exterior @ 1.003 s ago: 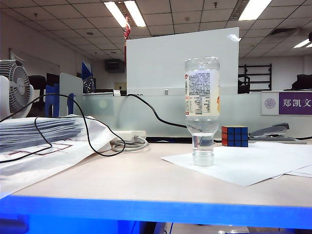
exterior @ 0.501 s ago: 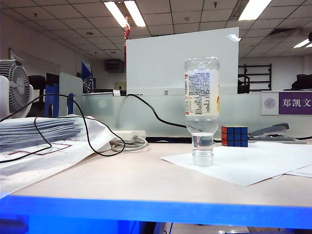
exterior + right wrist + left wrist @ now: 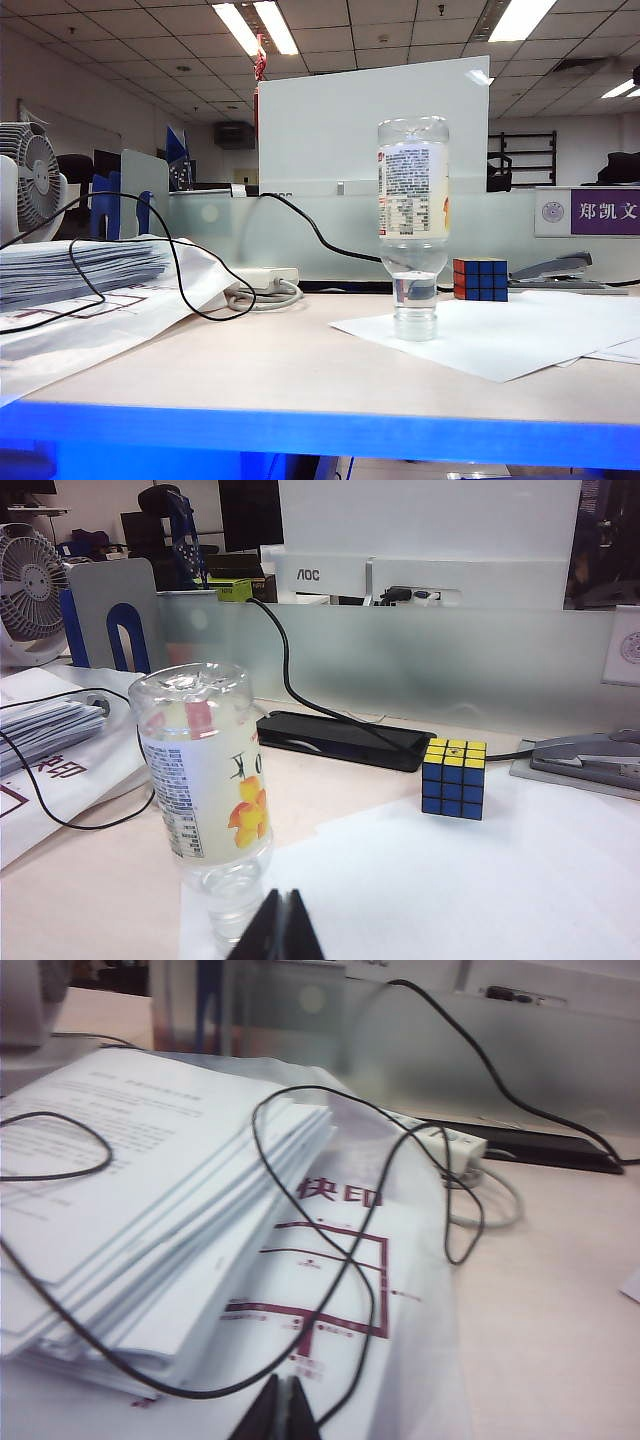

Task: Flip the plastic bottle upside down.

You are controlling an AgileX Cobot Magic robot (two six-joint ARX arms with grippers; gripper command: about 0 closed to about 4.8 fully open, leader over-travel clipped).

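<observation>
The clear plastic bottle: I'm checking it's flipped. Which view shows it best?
The exterior view: the clear plastic bottle shows whole, cap down on white paper. The right wrist view hides its cap behind the shut right hand; the left wrist view misses it.

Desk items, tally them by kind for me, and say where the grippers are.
plastic bottle: 1, standing cap down
puzzle cube: 1
stapler: 1
paper stack: 1
fan: 1
left gripper: 1, shut, over the papers
right gripper: 1, shut, near the bottle
Total: 7
</observation>
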